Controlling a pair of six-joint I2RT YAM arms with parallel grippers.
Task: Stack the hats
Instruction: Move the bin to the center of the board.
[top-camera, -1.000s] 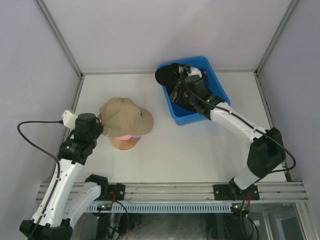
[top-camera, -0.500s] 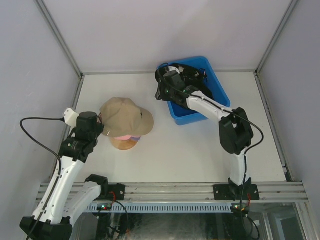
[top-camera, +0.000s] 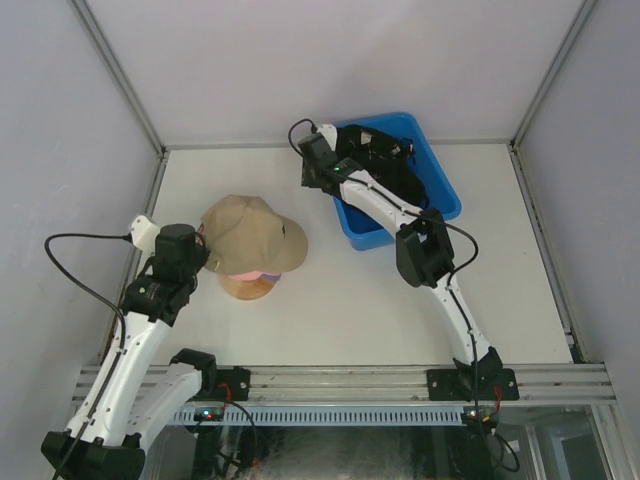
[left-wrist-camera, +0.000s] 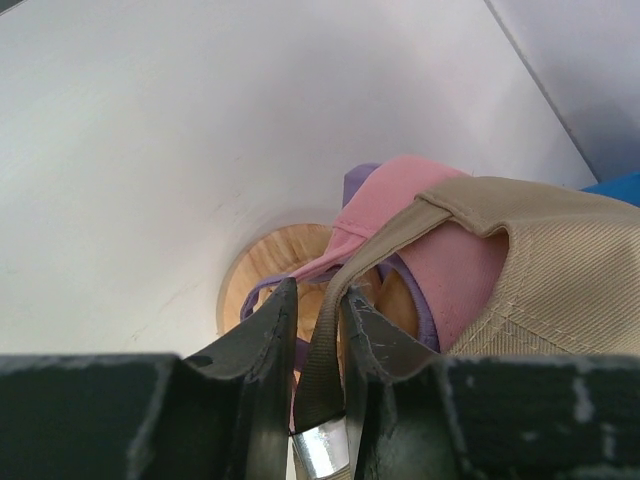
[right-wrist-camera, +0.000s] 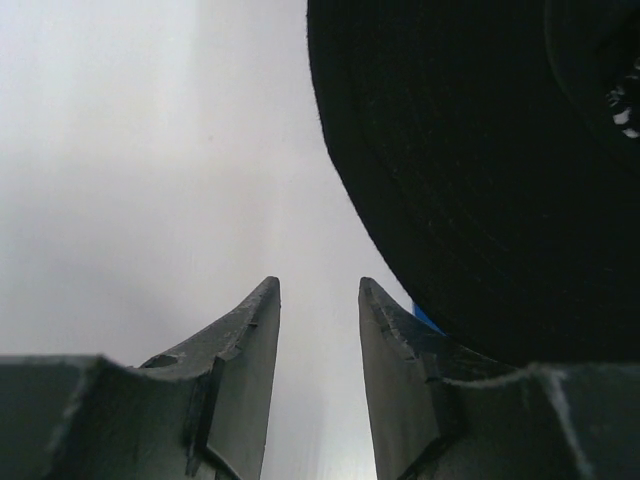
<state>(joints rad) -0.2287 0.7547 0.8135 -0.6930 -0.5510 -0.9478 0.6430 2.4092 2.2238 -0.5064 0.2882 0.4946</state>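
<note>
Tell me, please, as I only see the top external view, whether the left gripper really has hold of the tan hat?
Observer: Yes; the left wrist view shows the left gripper pinched shut on the tan hat's back strap.
Operator: On fabric or on the buckle?
Observer: On fabric; the strap's metal end sits past the pinch, toward the wrist.
Operator: And the other arm?
Observer: The right gripper is open, nothing between its jaws; the black hat's brim lies just beside one jaw.
</note>
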